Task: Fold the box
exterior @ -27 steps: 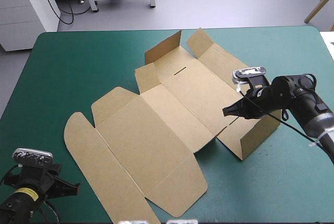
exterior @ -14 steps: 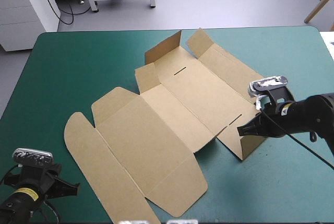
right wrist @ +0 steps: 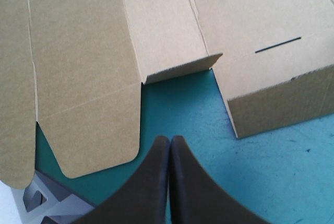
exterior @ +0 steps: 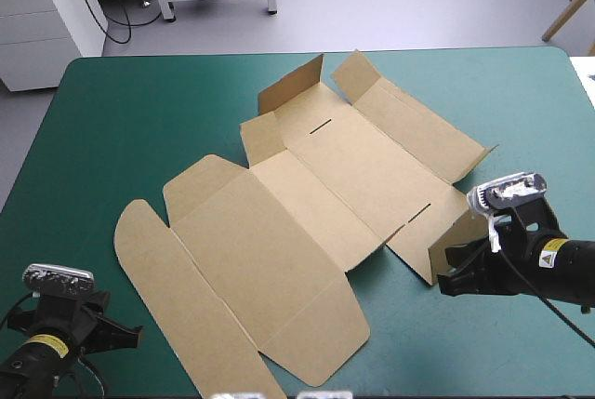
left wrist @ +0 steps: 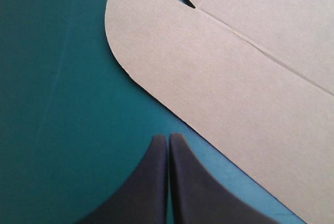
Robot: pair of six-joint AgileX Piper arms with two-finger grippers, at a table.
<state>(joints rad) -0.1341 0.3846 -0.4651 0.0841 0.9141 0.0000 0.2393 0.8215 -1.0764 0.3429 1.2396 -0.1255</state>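
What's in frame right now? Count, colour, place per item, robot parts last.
box: one, brown, cut sheet lying open across the middle of the table; the short flaps at its far end and the wall on its right side are raised.
table: one, teal-green cover, showing on all sides of the box.
left gripper: one, black, shut and empty, over the cover near the table's near left corner, beside the box's rounded end.
right gripper: one, black, shut and empty, over the cover at the box's right side, close to the raised wall but apart from it.
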